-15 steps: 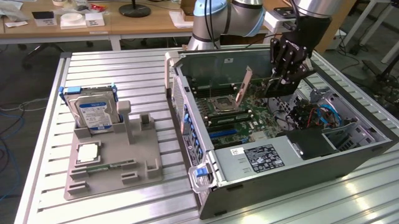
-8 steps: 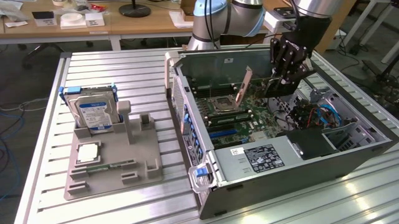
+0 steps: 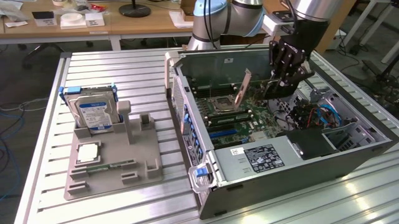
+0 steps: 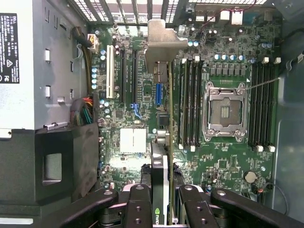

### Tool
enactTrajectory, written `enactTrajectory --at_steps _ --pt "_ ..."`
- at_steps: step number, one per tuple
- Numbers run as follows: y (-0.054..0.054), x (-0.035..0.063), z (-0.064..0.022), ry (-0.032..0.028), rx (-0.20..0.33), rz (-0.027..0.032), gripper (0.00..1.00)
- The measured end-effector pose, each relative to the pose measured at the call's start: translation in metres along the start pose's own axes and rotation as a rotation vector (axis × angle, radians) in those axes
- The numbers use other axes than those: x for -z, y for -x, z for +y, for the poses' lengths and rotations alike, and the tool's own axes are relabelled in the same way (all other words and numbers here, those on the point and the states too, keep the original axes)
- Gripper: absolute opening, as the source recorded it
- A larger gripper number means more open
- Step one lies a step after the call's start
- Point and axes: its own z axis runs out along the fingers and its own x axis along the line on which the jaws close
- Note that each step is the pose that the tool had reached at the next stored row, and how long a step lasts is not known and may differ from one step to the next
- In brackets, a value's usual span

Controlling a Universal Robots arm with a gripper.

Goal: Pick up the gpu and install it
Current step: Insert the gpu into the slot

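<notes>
The claw (image 4: 167, 195), partly closed, grips the gpu (image 4: 162, 43) over the motherboard (image 4: 223, 166).

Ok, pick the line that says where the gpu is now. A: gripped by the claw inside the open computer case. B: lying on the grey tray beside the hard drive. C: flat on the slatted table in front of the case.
A: the claw is shut on the gpu, which stands on edge over the motherboard inside the computer case.

gpu (image 3: 245, 86), upright on edge, above mobo (image 4: 142, 109)
</notes>
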Motion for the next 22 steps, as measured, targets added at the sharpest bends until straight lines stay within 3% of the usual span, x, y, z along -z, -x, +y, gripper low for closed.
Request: enactTrajectory --at_steps 22 --pt "0.0 -0.008 0.0001 0.0 0.0 0.0001 0.27"
